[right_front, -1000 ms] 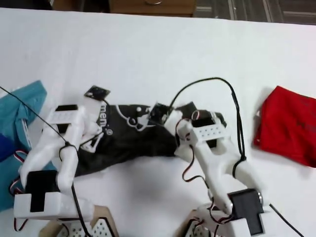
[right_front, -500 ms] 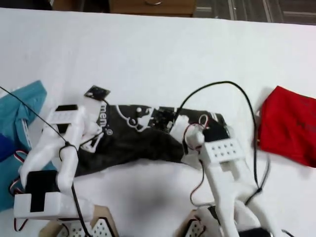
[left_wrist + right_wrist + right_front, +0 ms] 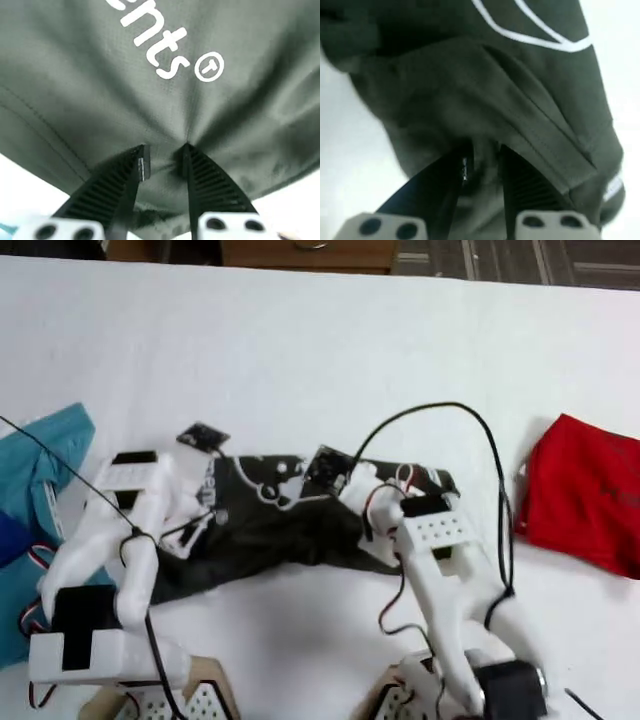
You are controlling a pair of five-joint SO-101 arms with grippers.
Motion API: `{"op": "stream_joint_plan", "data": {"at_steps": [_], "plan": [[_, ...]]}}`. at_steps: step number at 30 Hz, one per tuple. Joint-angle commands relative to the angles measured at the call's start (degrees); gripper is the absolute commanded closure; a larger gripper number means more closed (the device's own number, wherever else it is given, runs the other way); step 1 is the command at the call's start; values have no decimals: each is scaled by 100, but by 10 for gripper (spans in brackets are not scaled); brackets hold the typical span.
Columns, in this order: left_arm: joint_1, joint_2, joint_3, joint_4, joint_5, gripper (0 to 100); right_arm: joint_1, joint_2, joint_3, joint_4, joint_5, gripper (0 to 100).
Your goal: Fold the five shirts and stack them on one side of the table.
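Black cloth spans the near middle of the white table [image 3: 300, 340]: the black shirt [image 3: 285, 530] lies crumpled between the two arms. A broad bare stretch of tabletop runs beyond it to the far edge. A red shirt [image 3: 585, 495] lies near the right edge, well apart from the black one. A teal shirt [image 3: 45, 465] runs off the left edge, cut by the frame.

The left gripper [image 3: 162, 150] pinches the black shirt's fabric close to the white lettering [image 3: 165, 42], and the cloth puckers between its fingertips. The right gripper [image 3: 481, 152] is likewise closed on a thick fold of the same shirt, beside a seam. From above, both arms cover the spots where they grip, and a black cable [image 3: 440, 410] loops over the shirt's right end.

Compared with half a second ago, the right arm has swung back toward the shirt's middle. The shirt's left end is now bunched up, so less of the lettering shows from above.
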Motion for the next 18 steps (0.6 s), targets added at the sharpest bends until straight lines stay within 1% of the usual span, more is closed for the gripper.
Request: {"op": "stream_joint_plan", "data": {"at_steps": [1,5,7,10,12,14,15,18], "plan": [[-167,-835,57,440,-202,865,57,585,-440,-295,-26,903],[-123,-2101,75,1152,-255,863,13,1165,-897,-259,-53,903],[-105,-2646,66,1468,-273,862,4,1182,-1099,-13,-53,903],[-70,-3270,75,1793,-475,862,31,919,-1363,585,-53,903],[44,-3473,101,1996,-484,862,75,497,-1398,945,-18,903],[246,-3552,347,2022,-501,862,207,4,-1345,1200,-9,903],[378,-3552,558,1908,-501,862,286,-215,-1292,1253,0,903],[633,-3552,1314,1292,-492,862,488,-585,-941,1244,369,903]]}}
